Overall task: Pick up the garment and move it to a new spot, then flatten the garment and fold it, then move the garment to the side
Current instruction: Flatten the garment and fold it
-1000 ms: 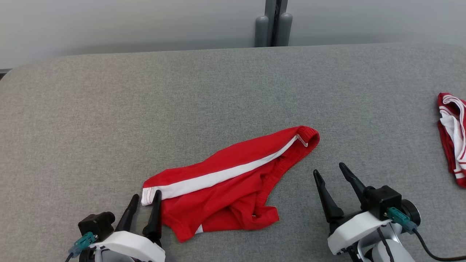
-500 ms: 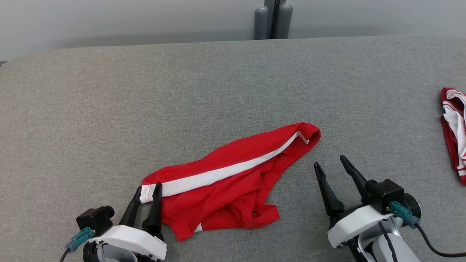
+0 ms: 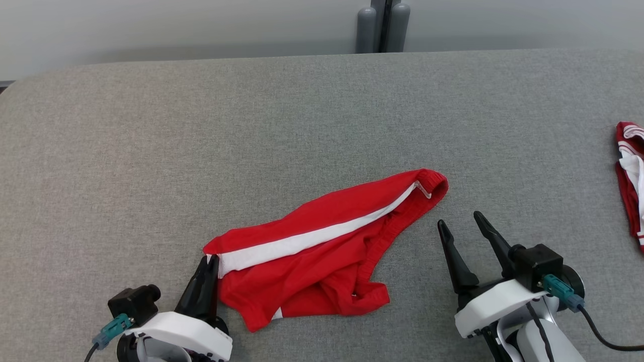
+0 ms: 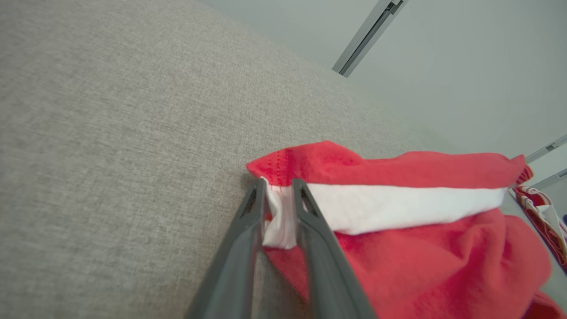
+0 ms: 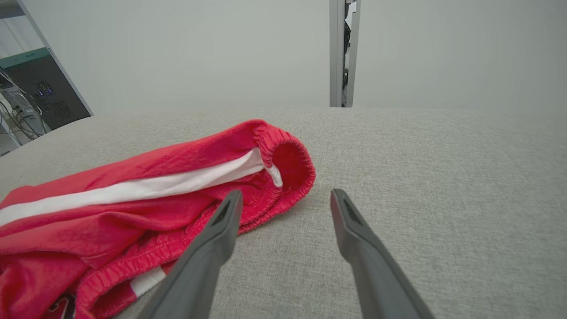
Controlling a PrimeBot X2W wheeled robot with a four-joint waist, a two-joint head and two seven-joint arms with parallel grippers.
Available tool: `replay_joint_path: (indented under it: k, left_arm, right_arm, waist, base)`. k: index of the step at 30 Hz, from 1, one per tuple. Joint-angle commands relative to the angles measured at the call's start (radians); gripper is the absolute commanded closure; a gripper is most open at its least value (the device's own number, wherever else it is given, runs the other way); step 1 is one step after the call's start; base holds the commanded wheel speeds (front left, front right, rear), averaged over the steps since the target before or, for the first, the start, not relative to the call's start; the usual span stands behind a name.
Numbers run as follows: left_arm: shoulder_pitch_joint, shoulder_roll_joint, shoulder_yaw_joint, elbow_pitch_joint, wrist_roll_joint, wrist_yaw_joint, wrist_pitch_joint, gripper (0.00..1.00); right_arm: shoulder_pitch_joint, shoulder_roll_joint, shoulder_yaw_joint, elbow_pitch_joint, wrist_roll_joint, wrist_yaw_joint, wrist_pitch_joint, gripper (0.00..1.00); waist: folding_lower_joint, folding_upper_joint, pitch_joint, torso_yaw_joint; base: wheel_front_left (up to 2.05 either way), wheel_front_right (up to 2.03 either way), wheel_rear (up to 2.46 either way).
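At the lower left of the head view, left gripper (image 3: 213, 260) drawn narrow on the near-left hem corner of the garment (image 3: 322, 251), pinching the end of the white stripe (image 3: 302, 241), with cloth bunched between the two fingers (image 4: 241, 248) in the left wrist view. Shallow bite, right at the edge: likely to slip out under a fast lift or a sideways tug, dropping the corner back on the grey padded table (image 3: 251, 125). Possibly catching just one layer of the hem too, so risking a lopsided hang and a twisted leg opening rather than a clean lift. Toward the middle, garment lying crumpled and diagonal near the table's front edge, lower folds doubled under. Easy to drag instead of raise with only one corner held, deepening the creases ahead of flattening. Farther right, elastic waistband (image 3: 435, 181) resting free, near the right gripper (image 3: 459, 218), spread wide and holding nothing, tips close to the band but apart from it. Late or off-line closing there: a miss, or a poke pushing the band away. At the far right edge, a second red-and-white garment (image 3: 631, 176), well apart; worth avoiding as a landing spot, to prevent tangling the two.
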Motion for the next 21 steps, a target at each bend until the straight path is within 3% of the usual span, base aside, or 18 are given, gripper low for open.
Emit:
replay_joint_path:
  k: [1, 2, 14, 21]
  left_arm:
    - [0.000, 0.007, -0.001, -0.002, -0.004, -0.004, -0.004, 0.87]
    - [0.000, 0.008, -0.003, 0.000, -0.004, -0.004, -0.004, 1.00]
    - [-0.033, 0.017, -0.025, -0.005, -0.001, -0.004, -0.004, 1.00]
    - [-0.046, 0.016, -0.037, -0.018, 0.003, -0.003, -0.004, 1.00]
  right_arm:
    - [-0.012, -0.006, -0.004, 0.001, 0.005, 0.000, -0.005, 0.00]
    - [-0.013, -0.006, -0.004, 0.001, 0.006, 0.000, -0.005, 0.00]
    - [-0.095, -0.006, 0.019, 0.062, 0.030, 0.000, -0.005, 0.00]
    - [-0.130, -0.006, 0.025, 0.099, 0.023, 0.000, -0.005, 0.08]
  waist:
    - [0.0000, 0.0000, 0.000, 0.002]
    - [0.0000, 0.0000, 0.000, 0.003]
    - [0.0000, 0.0000, 0.020, 0.024]
    - [0.0000, 0.0000, 0.033, 0.041]
  base:
    - [0.00, 0.00, 0.00]
    - [0.00, 0.00, 0.00]
    - [0.00, 0.00, 0.00]
    - [0.00, 0.00, 0.00]
